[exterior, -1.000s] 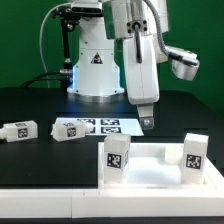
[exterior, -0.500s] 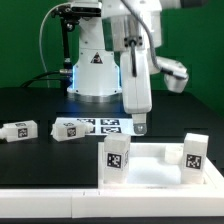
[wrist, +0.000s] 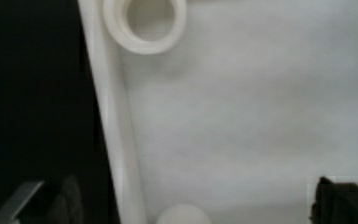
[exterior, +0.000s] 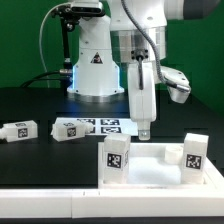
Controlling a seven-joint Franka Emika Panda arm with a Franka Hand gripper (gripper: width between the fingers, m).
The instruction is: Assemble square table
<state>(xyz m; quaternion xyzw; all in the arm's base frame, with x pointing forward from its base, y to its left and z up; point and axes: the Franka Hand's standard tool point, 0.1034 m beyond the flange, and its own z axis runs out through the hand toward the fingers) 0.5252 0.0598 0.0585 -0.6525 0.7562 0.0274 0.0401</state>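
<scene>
While poised with the two-finger claw (exterior: 146, 130) spread fully wide and empty above the robot-side rim of the white plastic square table top (exterior: 150, 172) lying flat on the black table (exterior: 30, 105), looks like the reach-to-grasp step; next needs lowering astride that rim, then closing.

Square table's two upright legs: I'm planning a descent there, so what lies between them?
Only the white table top, with a small round white leg socket fixed on it, as the exterior view shows; the gripper hangs above that stretch.
</scene>
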